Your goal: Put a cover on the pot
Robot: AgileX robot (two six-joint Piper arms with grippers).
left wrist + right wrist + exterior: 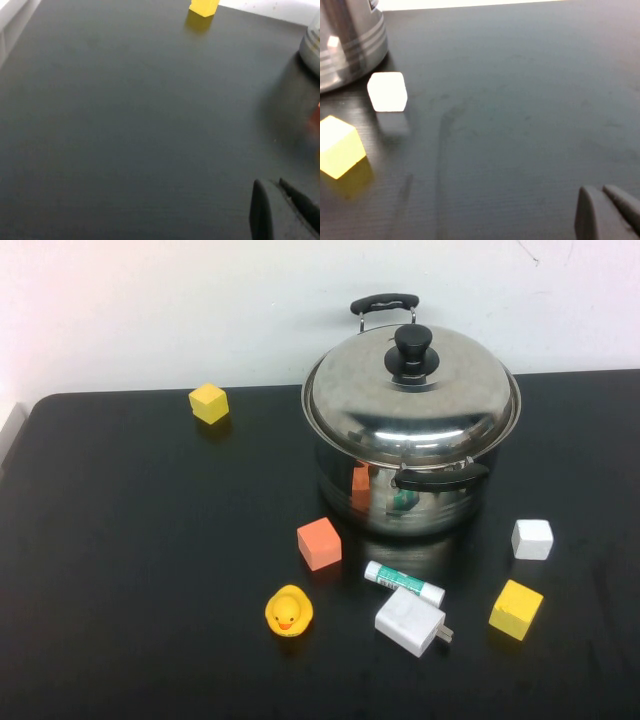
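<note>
The large steel pot (425,495) with black side handles stands at the back middle of the black table. The domed steel lid (410,400) with its black knob (411,350) sits on top of it. Neither arm shows in the high view. My left gripper (270,184) is shut and empty, low over bare table to the left of the pot, whose edge shows in the left wrist view (312,42). My right gripper (597,190) is shut and empty over bare table to the right of the pot (345,40).
A yellow cube (208,402) lies back left. An orange cube (319,543), a yellow duck (288,610), a glue stick (404,583) and a white charger (409,621) lie in front of the pot. A white cube (532,539) and a yellow cube (516,609) lie front right.
</note>
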